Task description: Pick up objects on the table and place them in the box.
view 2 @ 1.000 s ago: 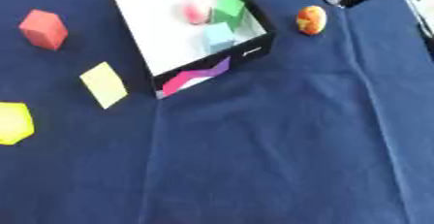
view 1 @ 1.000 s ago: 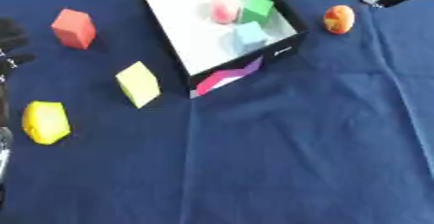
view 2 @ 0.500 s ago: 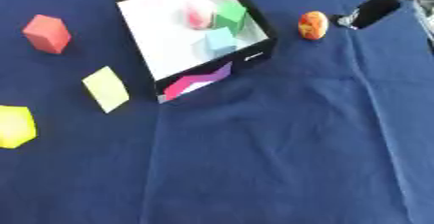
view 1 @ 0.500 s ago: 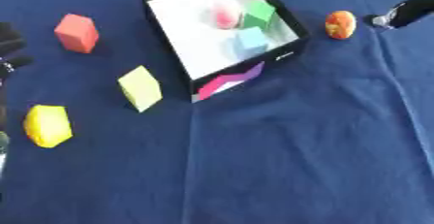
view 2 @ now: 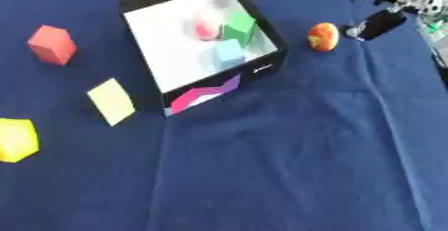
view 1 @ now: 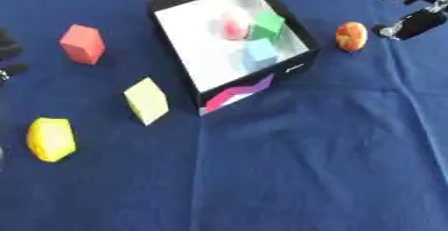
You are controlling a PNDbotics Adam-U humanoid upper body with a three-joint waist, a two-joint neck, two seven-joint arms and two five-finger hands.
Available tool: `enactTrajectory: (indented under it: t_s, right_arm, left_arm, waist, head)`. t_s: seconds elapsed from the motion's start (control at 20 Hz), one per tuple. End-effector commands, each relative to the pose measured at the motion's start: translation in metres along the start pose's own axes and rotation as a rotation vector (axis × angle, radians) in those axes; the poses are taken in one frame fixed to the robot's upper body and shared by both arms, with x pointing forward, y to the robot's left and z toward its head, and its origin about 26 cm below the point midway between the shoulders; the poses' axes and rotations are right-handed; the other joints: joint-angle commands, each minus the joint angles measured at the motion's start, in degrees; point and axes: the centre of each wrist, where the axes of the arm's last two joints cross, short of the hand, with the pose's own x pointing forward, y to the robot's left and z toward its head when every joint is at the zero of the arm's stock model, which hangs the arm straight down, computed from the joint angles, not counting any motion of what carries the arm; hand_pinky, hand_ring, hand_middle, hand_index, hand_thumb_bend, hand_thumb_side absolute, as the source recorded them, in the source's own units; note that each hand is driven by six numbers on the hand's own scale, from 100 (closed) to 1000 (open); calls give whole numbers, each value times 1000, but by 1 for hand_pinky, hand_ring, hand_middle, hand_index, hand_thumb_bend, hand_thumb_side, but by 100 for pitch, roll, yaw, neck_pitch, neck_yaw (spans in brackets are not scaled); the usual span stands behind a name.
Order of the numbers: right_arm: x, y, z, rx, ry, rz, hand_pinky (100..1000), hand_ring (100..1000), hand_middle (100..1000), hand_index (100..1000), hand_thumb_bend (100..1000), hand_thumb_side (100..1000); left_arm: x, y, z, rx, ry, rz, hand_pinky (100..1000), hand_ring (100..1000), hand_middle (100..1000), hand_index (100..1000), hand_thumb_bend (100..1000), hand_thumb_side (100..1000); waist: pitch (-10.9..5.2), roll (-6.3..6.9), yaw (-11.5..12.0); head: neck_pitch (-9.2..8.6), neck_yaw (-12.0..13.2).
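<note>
Lying beside right hand (view 2: 381,21), orange-red round object (view 2: 323,36), blurred

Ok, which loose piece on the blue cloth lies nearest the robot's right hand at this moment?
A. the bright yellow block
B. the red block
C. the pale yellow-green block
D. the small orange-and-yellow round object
D: the small orange-and-yellow round object sits just right of the black box with the white inside, close beside the right hand; the red, yellow-green and yellow blocks all lie left of the box.
</note>
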Motion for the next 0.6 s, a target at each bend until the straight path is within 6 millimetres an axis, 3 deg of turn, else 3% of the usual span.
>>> enactTrajectory:
  t_s: [0.05, 0.3, 0.6]
  right_arm:
    - [-3, -16, 4, -43, 13, 15, 874, 932, 845, 894, 331, 176]
    - [-2, -13, 2, -28, 16, 31, 875, 933, 847, 895, 336, 188]
    - [-2, -7, -2, -13, 22, 28, 873, 933, 850, 896, 332, 193]
  left_arm:
    - [15, 1, -5, -15, -52, -12, 698, 754, 669, 749, 100, 734]
    - [19, -1, -6, -24, -66, -7, 699, 754, 669, 748, 100, 734]
    - [22, -4, -7, -36, -74, -2, 699, 754, 670, 749, 100, 734]
  waist:
    - [-101, -72, 22]
    - [-38, -93, 83]
    - [5, -104, 138]
  head:
    - [-63, -38]
    - [48, -59]
    - [50, -74]
